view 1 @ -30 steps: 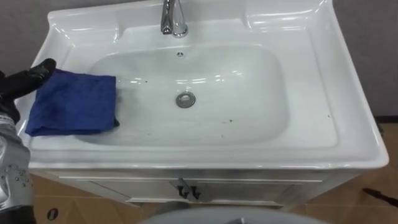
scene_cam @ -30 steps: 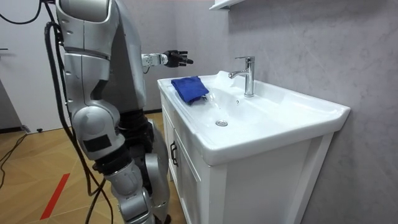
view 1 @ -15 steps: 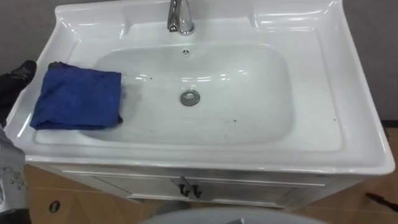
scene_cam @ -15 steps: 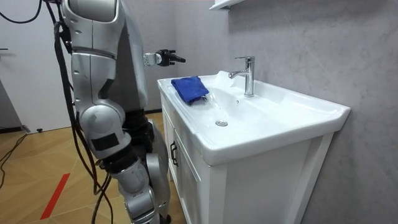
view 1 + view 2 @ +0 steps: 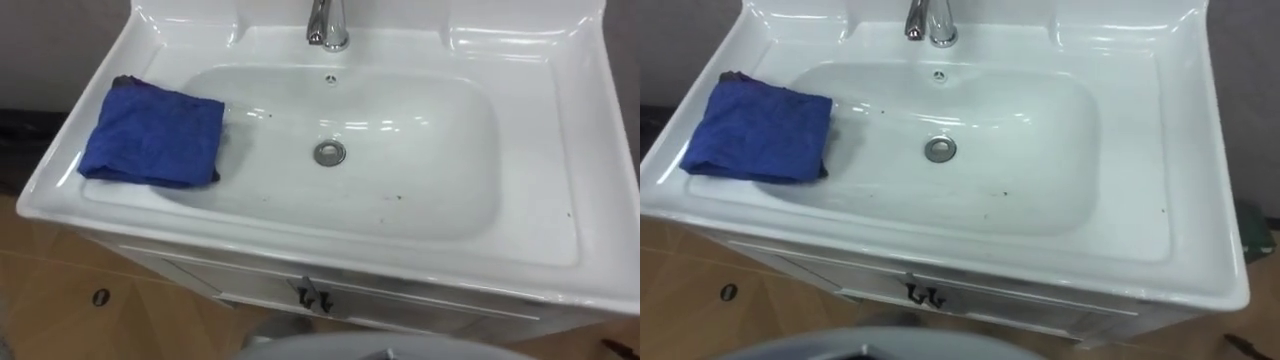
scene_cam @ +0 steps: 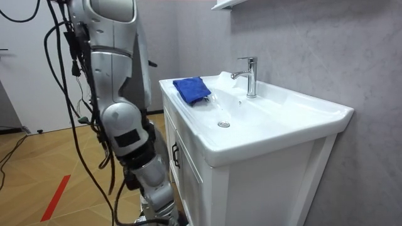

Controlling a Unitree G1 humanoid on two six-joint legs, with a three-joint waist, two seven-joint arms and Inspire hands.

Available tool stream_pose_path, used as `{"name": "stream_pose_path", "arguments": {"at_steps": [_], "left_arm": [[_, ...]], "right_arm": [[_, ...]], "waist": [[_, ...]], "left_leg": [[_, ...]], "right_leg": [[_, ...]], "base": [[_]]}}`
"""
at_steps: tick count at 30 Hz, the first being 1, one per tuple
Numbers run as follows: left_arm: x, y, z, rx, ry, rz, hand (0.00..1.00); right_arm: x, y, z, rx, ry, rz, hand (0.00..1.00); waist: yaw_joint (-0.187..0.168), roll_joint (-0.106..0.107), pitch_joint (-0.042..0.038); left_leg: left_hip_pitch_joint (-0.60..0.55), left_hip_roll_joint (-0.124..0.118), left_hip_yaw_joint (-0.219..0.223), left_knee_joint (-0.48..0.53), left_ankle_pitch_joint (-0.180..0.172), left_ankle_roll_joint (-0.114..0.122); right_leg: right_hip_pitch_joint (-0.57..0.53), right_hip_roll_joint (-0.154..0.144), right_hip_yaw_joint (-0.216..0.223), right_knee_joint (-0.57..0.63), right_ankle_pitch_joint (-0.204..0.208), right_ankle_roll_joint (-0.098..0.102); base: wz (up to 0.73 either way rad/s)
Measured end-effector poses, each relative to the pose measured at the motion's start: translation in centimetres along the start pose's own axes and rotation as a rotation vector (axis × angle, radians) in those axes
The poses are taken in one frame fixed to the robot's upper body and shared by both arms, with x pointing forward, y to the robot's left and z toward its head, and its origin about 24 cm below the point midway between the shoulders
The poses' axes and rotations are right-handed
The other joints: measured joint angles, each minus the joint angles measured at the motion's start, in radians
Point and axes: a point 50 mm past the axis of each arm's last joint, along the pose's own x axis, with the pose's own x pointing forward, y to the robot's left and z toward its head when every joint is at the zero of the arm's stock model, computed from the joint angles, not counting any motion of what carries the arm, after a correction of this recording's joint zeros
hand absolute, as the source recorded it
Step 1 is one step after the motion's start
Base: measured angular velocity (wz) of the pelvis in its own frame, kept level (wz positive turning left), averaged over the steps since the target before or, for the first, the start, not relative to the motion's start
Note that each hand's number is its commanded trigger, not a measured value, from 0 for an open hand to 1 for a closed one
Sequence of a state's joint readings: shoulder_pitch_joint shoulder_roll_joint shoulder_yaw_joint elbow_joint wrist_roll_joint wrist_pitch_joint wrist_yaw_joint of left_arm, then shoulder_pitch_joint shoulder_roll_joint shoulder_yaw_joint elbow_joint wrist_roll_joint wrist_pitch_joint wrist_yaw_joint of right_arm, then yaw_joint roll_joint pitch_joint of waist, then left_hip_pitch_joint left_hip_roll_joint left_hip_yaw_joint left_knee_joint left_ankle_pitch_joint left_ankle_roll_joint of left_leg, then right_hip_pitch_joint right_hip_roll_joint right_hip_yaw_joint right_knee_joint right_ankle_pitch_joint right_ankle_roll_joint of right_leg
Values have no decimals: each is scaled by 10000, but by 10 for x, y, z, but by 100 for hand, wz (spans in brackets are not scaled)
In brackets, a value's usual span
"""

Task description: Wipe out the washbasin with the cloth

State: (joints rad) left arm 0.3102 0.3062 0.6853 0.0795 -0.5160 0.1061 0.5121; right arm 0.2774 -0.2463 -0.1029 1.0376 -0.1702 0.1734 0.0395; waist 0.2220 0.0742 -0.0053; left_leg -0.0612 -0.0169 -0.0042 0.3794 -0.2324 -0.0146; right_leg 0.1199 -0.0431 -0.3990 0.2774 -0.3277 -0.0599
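Left eye view: you are looking down on a white ceramic basin (image 5: 430, 215) where the folded blue cloth (image 5: 152, 139) is lying on the left ledge. Its right edge is hanging just over the slope of the bowl, well apart from the drain (image 5: 329, 152) and the faucet (image 5: 328, 25). The cloth is looking soft, thick and loosely layered, with a dark corner peeking out at its lower right. Small dark specks (image 5: 397, 197) are dotting the bowl's floor right of the drain, so the wiping is, by your reading, not yet finished. Whether the left hand or the right hand is wide, narrow or holding anything, you cannot tell. Room view: the robot is standing at the room view's left of the vanity cabinet (image 6: 188, 182), beside the cloth's end of the basin. You are probably facing a sideways reach from there. A pinch that is catching only the top layer could be unfolding the cloth and dragging it down into the bowl, and a sweep running too far back could be knocking the faucet. Right eye view: the same cloth is sitting on the ledge, and the twin cabinet handles (image 5: 923, 295) are showing below the front rim, which a low arm might be clipping.
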Motion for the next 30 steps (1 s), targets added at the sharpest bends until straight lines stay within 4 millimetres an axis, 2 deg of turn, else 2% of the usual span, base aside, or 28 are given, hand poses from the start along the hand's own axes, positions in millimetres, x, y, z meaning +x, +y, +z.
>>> {"name": "stream_pose_path", "arguments": {"at_steps": [3,5,9,11,15,16,18,21,22,26,30], "left_arm": [[0,16,-8,-68,443,841,0],[2,29,-16,-568,1042,1535,0],[1,57,-38,-899,2166,2892,0],[-2,71,-56,-731,2914,3639,0],[-10,88,-80,-827,3918,4521,0],[-12,93,-86,-720,4169,4783,0],[-16,103,-95,-636,4496,5163,0],[-28,120,-119,-148,5381,5817,0],[-35,126,-128,-38,5807,6041,0],[-65,142,-159,-5,7294,6560,0],[-88,155,-176,161,8193,7139,0]], "right_arm": [[-1,-2,4,-8,-236,-152,0],[-1,-3,4,-6,-258,-138,0],[-1,-4,3,16,-117,-159,0],[-1,-6,3,21,-109,-176,0],[-2,-8,2,-9,-122,-141,0],[-2,-10,2,-26,-149,-128,0],[-2,-12,2,-112,-146,-21,0],[-2,-14,4,-225,-225,-13,0],[-2,-13,2,-204,-177,47,0],[-1,-11,-2,-21,-51,197,0],[0,-10,-5,-58,108,249,0]], "waist": [[128,-3,-28],[340,-7,-52],[350,5,-67],[345,-15,-56],[344,-28,-54],[322,-72,-24],[277,-71,-23],[195,-82,-42],[144,-102,-65],[-9,-132,-61],[-264,-183,-53]], "left_leg": [[-152,-113,-286,44,6,2],[-158,-143,-393,46,6,1],[-185,-214,-605,79,6,0],[-165,-249,-675,127,6,1],[-151,-273,-640,212,3,2],[-172,-266,-638,240,3,2],[-188,-275,-633,275,1,2],[-136,-294,-573,240,2,3],[-104,-295,-542,204,3,3],[-30,-287,-508,174,3,4],[38,-261,-407,123,5,6]], "right_leg": [[-23,-11,-182,-4,-53,36],[-20,-19,-196,18,-70,26],[17,-21,-250,15,-88,26],[83,-39,-296,27,-113,29],[41,-94,-209,203,-221,33],[6,-100,-187,250,-240,21],[-40,-146,-186,378,-295,16],[-83,-230,-185,541,-331,6],[-84,-239,-171,545,-331,8],[-57,-240,-112,552,-320,19],[-26,-237,-66,555,-322,18]], "base": [[28],[9],[12],[7],[-1],[-5],[0],[-7],[-3],[-4],[-1]]}}
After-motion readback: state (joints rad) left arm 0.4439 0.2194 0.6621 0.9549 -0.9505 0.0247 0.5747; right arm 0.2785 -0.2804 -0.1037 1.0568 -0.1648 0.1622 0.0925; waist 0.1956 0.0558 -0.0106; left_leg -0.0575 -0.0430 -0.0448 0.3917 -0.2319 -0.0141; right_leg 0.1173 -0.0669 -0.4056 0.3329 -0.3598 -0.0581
